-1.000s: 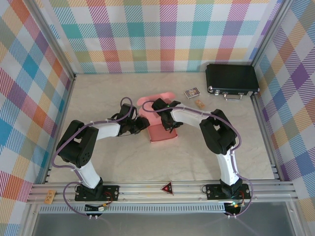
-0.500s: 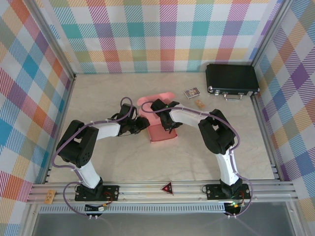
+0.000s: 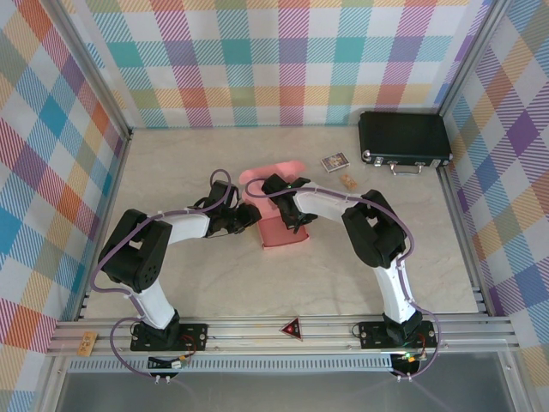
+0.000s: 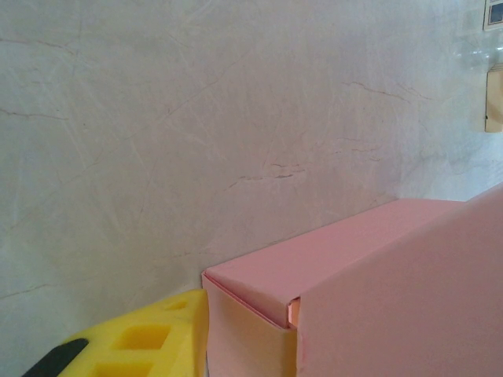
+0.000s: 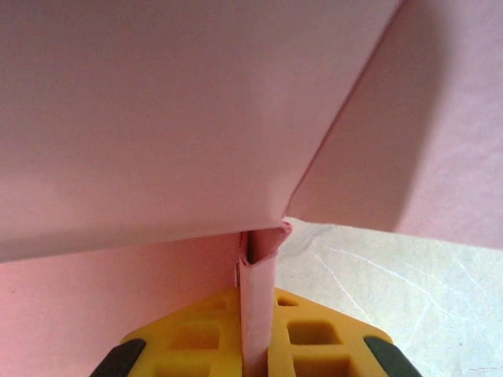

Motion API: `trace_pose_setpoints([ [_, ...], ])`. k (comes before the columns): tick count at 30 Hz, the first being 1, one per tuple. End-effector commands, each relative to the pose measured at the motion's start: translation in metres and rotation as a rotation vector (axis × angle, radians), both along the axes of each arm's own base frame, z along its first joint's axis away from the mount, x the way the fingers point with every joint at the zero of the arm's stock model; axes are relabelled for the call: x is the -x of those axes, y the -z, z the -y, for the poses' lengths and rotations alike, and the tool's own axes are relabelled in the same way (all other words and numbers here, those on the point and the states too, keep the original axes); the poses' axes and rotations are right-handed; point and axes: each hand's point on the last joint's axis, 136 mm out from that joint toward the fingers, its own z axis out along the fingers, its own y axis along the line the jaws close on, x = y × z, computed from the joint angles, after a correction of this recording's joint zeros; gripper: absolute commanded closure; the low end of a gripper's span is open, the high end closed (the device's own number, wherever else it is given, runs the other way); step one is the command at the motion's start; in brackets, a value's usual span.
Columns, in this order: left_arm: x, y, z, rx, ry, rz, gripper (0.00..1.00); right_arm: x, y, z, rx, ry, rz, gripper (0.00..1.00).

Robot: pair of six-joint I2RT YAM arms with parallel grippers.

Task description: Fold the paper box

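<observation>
Marbled table [image 3: 171, 163] holds our paper box [image 3: 283, 236] at its middle, side walls raised, far flap not yet tucked. Our right gripper [image 5: 257, 326] pinches one wall; our left gripper [image 3: 250, 216] rests beside a corner, its fingers partly open

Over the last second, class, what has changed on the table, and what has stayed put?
The right gripper, clamped on a wall of the salmon-pink cardboard paper box, edged slightly left. The left gripper and the black hard case stayed put.
</observation>
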Motion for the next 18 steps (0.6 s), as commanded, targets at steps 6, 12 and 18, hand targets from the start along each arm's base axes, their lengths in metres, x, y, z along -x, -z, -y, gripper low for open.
trace_pose_setpoints([
  [6, 0.003, 0.003, 0.002, -0.022, 0.022, -0.013, 0.67, 0.011, 0.005, 0.008, 0.017, 0.012, -0.048, 0.83],
  [12, -0.001, -0.003, 0.006, -0.014, 0.04, -0.003, 0.67, 0.007, -0.018, -0.001, -0.058, 0.021, -0.009, 0.73],
  [18, -0.008, -0.006, 0.01, -0.03, 0.066, 0.005, 0.66, 0.008, -0.029, -0.004, -0.097, 0.027, 0.003, 0.65],
])
